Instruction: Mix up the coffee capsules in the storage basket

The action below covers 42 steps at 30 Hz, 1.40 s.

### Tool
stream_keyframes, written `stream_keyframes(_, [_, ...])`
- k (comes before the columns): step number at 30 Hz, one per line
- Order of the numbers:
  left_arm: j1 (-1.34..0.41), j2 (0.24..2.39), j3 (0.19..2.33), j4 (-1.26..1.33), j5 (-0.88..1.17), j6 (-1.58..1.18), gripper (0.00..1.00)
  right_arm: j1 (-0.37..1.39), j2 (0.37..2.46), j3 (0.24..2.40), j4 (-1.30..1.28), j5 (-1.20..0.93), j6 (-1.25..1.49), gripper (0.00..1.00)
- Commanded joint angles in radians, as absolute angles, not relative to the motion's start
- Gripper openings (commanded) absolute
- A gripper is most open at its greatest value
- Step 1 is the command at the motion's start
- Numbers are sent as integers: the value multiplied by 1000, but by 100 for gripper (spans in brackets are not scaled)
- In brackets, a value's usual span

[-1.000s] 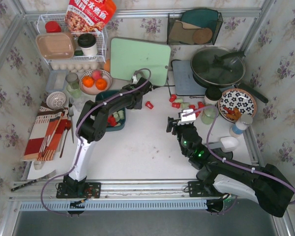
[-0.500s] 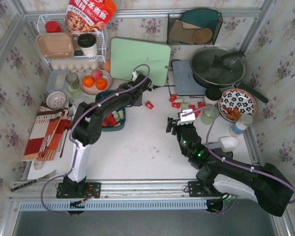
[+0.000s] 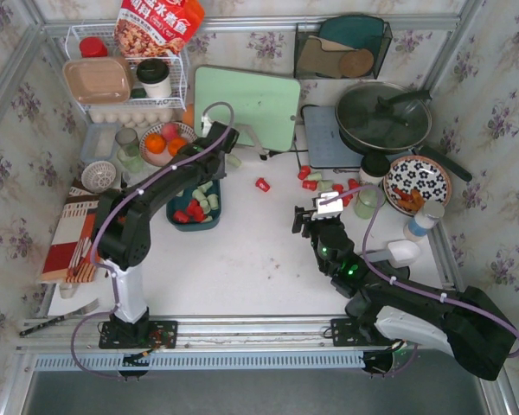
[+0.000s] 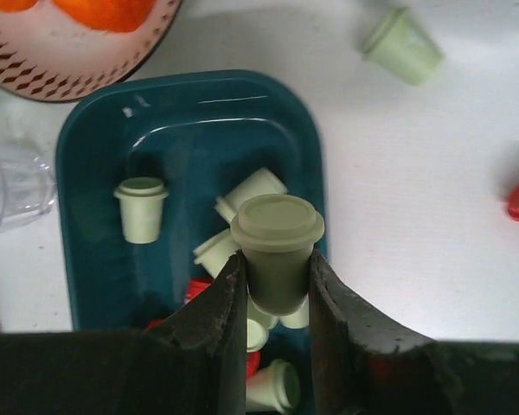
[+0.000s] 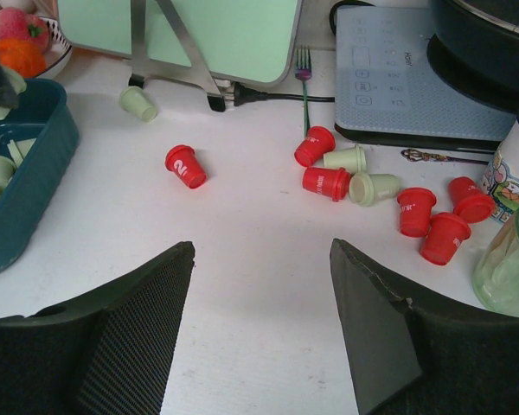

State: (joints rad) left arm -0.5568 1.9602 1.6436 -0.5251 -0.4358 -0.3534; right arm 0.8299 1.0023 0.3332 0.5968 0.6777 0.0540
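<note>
My left gripper [image 4: 277,259] is shut on a pale green coffee capsule [image 4: 277,233], held rim-up over the right side of the dark teal storage basket [image 4: 95,164]. The basket holds several pale green and red capsules [image 4: 141,207]. In the top view the left gripper [image 3: 201,177] is over the basket [image 3: 175,226]. One green capsule [image 5: 138,104] and one red capsule [image 5: 185,166] lie alone on the table. A cluster of red and green capsules [image 5: 374,188] lies further right. My right gripper [image 5: 261,246] is open and empty above the bare table, also seen in the top view [image 3: 316,216].
A fruit bowl with oranges [image 3: 166,143] stands just behind the basket. A green cutting board on a stand [image 3: 246,105], an induction plate [image 3: 333,138] with a pan [image 3: 382,112], a patterned plate [image 3: 418,183] and a glass jar [image 3: 366,203] stand behind and to the right. A white wire rack [image 3: 125,82] is at the back left.
My left arm has lifted the green capsule and moved it slightly left to over the basket. The right arm has not moved.
</note>
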Motion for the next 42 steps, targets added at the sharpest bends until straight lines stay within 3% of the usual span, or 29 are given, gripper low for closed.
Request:
stream_keyframes(1, [-509,1942,1603,-500,-439,-369,25,830,1004,344,612,676,64,72])
stream_keyframes(8, [-445,1947,1577,-501,-451,-390,51,830,1008,347,606,676,64,72])
stream_keyframes(14, [-440,1944,1573,-485,-441,-383,58,831,1010,348,606,676,65,72])
stream_keyframes(19, [-473,1952,1596,-436,-365,-357,59,830,1012,348,606,675,67,72])
stream_keyframes(33, [-511,2296,2024,-482,-258,-464,59,831,1025,348,612,684,63,72])
stream_keyframes(42, [-512,2418,2092,-428,-257,-538,60,830,1015,348,608,683,63,72])
